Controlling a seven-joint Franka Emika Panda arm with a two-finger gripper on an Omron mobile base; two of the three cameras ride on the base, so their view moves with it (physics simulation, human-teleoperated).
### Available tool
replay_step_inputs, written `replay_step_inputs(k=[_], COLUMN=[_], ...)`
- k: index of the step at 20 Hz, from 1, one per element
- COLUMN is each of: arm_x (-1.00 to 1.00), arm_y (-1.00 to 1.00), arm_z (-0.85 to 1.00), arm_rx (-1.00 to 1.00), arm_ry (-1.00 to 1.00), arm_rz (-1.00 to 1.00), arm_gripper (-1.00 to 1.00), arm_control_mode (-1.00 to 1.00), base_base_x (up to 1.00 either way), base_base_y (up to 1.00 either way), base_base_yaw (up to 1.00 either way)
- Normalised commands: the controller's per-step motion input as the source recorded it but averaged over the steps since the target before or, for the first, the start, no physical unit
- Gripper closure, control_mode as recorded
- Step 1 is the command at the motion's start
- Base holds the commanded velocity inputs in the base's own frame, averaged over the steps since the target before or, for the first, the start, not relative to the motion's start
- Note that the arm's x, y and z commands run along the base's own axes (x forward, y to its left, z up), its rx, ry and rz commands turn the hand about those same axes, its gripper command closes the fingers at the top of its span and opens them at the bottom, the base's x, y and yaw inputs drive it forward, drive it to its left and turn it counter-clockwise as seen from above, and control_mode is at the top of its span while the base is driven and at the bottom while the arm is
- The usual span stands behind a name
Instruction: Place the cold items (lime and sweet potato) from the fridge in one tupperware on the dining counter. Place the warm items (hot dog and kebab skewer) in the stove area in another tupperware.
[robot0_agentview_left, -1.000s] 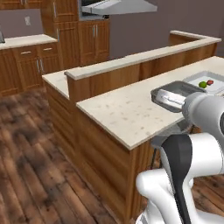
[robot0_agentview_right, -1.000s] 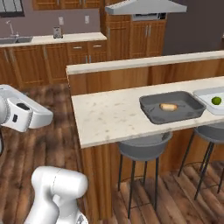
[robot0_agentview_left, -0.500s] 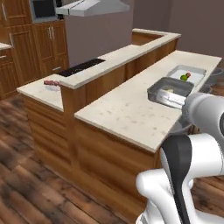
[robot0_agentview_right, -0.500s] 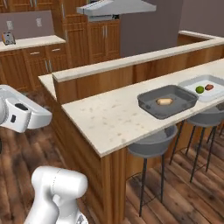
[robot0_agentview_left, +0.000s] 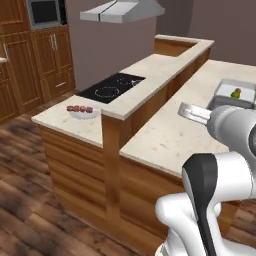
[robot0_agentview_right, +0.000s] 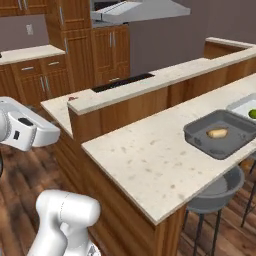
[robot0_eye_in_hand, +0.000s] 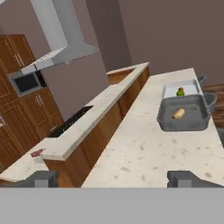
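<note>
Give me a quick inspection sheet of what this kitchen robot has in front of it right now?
Surface: speckled dining counter, raised ledge behind it.
Job's things: grey tupperware holding a tan item; white tupperware beside it holding a green item; kebab skewer on a plate beside the cooktop.
Clutter: nothing seen.
Grippers: gripper open, empty.
Cables: nothing seen.
Surroundings: range hood, wooden cabinets, stool, wood floor.

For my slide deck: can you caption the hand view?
Open end effector above the dining counter, facing a grey tub holding a hot dog.
</note>
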Motion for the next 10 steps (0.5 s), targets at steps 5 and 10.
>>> replay_step_inputs(k=[5, 10], arm_x=[0.00, 0.00], arm_y=[0.00, 0.00], arm_z=[0.00, 0.00], arm_rx=[0.00, 0.00], arm_ry=[0.00, 0.00], arm_rz=[0.00, 0.00], arm_gripper=[-1.00, -1.00], arm_control_mode=[1.00, 1.00], base_base_x=[0.62, 0.58], base_base_y=[1.00, 1.00], base_base_yaw=[-0.21, -0.23])
